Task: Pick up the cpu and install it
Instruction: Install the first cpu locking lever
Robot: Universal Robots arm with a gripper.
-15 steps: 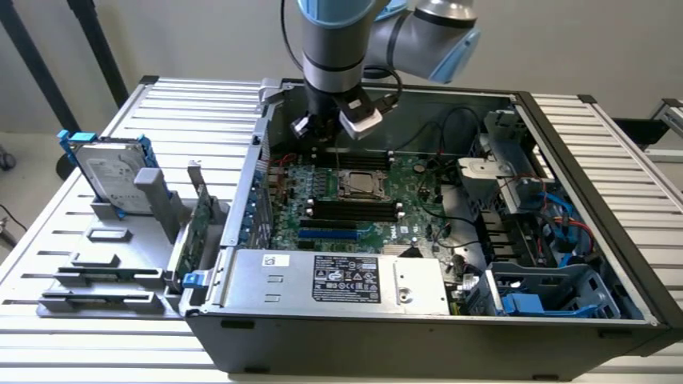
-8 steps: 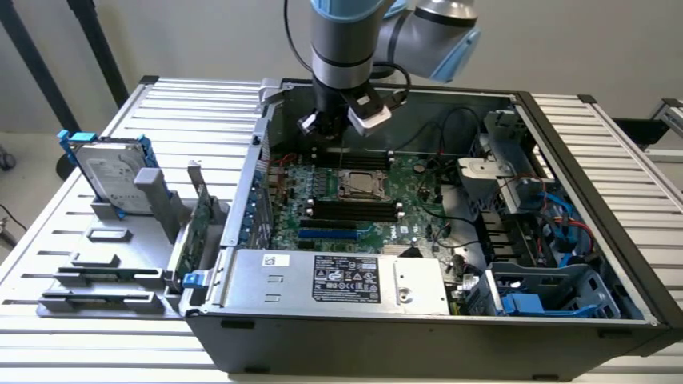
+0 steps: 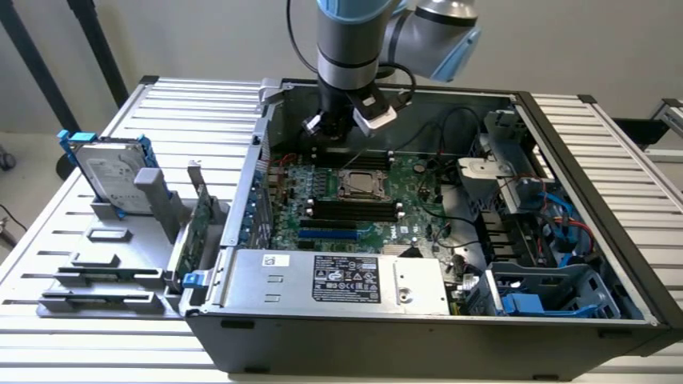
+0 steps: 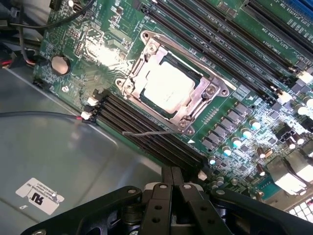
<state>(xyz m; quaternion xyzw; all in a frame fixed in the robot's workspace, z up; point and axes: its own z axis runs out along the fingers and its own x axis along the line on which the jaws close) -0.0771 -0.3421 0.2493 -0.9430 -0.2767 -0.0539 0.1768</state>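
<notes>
Bright, even light; strong glare on cpu [image 4: 168, 88], motherboard [image 4: 78, 29] patch washed out.

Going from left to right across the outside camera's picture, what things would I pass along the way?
hard drive → green card → cpu → blue cables

The arm [image 3: 347, 48] is presenting silver-grey cylindrical segments with light-blue joint caps [image 3: 459, 52]. A thin black cable [image 3: 291, 28] is running alongside the lower segment. A light-grey block [image 3: 373, 114] is sitting at the wrist. The gripper [image 4: 171, 169] is showing matte black linkage bars [image 4: 98, 208], round pivot pins [image 4: 160, 186] and two narrow black fingers [image 4: 167, 175].
</notes>
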